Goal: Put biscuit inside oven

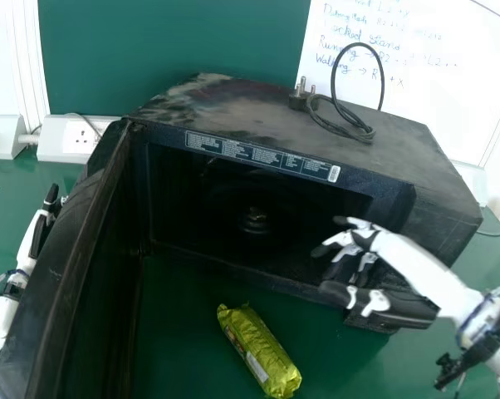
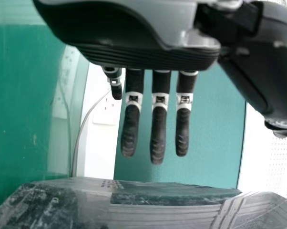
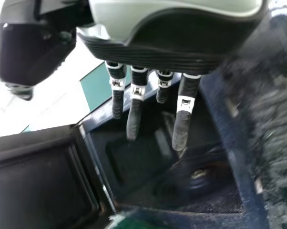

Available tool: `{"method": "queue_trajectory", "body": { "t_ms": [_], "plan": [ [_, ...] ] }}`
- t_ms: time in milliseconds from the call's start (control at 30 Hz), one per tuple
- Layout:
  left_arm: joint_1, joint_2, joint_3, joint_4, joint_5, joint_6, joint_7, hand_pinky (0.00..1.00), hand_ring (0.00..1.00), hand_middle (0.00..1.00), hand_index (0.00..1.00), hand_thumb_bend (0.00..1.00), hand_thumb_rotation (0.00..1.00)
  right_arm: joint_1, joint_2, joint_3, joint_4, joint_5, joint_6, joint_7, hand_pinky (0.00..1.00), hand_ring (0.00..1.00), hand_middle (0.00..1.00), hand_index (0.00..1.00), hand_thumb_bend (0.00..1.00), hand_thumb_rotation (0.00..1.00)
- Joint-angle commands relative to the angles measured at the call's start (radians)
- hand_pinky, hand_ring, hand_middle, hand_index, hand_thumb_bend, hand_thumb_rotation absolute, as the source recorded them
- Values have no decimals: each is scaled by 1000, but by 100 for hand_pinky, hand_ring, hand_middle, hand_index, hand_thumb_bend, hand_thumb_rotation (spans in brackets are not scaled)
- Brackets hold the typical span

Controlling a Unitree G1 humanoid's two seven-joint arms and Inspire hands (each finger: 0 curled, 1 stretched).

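Black and white plastic, the right hand (image 1: 393, 251) has its fingers (image 1: 325, 248) spread, holding nothing, at the right side of the oven's (image 1: 291, 162) mouth. The left hand (image 1: 42, 226), its fingers straight and empty, is left of the oven's open door (image 1: 71, 249). In front of the oven, the biscuit packet (image 1: 262, 352), a shiny yellow-green wrapped cylinder with a pale printed panel, lies on the smooth green bench (image 1: 183, 324). Dusty, scuffed metal tops the oven, whose upper front edge bears a printed strip (image 1: 262, 156) with a barcode; a black cable (image 1: 364, 135) coils above.
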Motion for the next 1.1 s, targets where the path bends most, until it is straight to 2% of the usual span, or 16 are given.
{"method": "queue_trajectory", "body": {
  "t_ms": [0, 67, 167, 200, 300, 367, 433, 500, 600, 667, 733, 767, 900, 967, 1000, 1067],
  "plan": [
    [2, -1, 11, -7, -4, -4, -4, 25, 30, 39, 49, 52, 7, -24, -52, 21, -13, -26, 13, 15, 28, 37, 49, 71, 100, 53],
    [1, -2, 11, -5, -4, -7, -5, 26, 30, 39, 49, 52, 7, -34, -69, 33, -36, -51, 36, 15, 24, 35, 47, 71, 100, 54],
    [2, -1, 11, -8, -1, -7, -2, 26, 30, 39, 49, 52, 7, -35, -51, 53, -59, -66, 66, -5, 20, 32, 48, 74, 100, 57],
    [2, -1, 11, -7, -1, -6, -4, 26, 30, 39, 49, 52, 7, -37, -55, 58, -66, -63, 82, -2, 15, 24, 39, 74, 100, 59],
    [3, 0, 10, -8, 2, -6, -1, 26, 30, 39, 49, 52, 7, -47, -72, 81, -97, -106, 133, -3, 13, 22, 38, 75, 100, 57],
    [2, -1, 11, -7, -2, -5, -4, 26, 30, 39, 49, 52, 7, -56, -64, 98, -82, -103, 120, -2, 7, 13, 25, 81, 96, 58],
    [1, -2, 10, -7, 1, -8, -2, 25, 29, 39, 49, 52, 7, -47, -33, 118, -61, -144, 61, -40, 14, 30, 44, 75, 99, 68],
    [1, -1, 8, -7, 4, -10, -2, 25, 29, 39, 49, 52, 7, -37, -18, 138, -49, -206, 14, -78, 15, 35, 48, 73, 100, 73],
    [3, -3, 9, -10, 1, -8, -3, 26, 29, 39, 49, 52, 7, -42, -25, 171, -56, -301, 2, -101, 12, 39, 53, 72, 100, 79],
    [4, -3, 8, -11, 4, -10, -1, 26, 29, 39, 49, 52, 7, -51, -35, 188, -79, -335, 49, -82, 9, 41, 53, 72, 100, 83],
    [3, -3, 8, -10, 4, -11, -3, 26, 29, 39, 49, 52, 7, -54, -34, 194, -93, -354, 68, -76, 8, 44, 55, 73, 100, 81],
    [4, -3, 7, -12, 3, -9, -4, 26, 30, 39, 49, 52, 7, -62, -40, 203, -102, -354, 96, -59, 12, 47, 57, 72, 100, 81],
    [4, -4, 7, -12, 4, -7, -3, 26, 30, 39, 49, 52, 7, -102, -73, 252, -147, -403, 204, 5, 1, 65, 72, 85, 100, 78],
    [3, -4, 7, -11, 5, -10, -1, 26, 30, 39, 49, 52, 7, -119, -84, 290, -183, -467, 253, 30, 9, 65, 72, 84, 100, 77],
    [3, -4, 7, -11, 6, -10, -1, 26, 30, 39, 49, 52, 7, -134, -91, 311, -197, -476, 297, 60, 4, 71, 77, 87, 100, 78],
    [3, -3, 5, -14, 9, -7, 2, 26, 30, 39, 49, 52, 7, -195, -123, 370, -202, -475, 368, 143, 1, 84, 86, 94, 100, 79]
  ]
}}
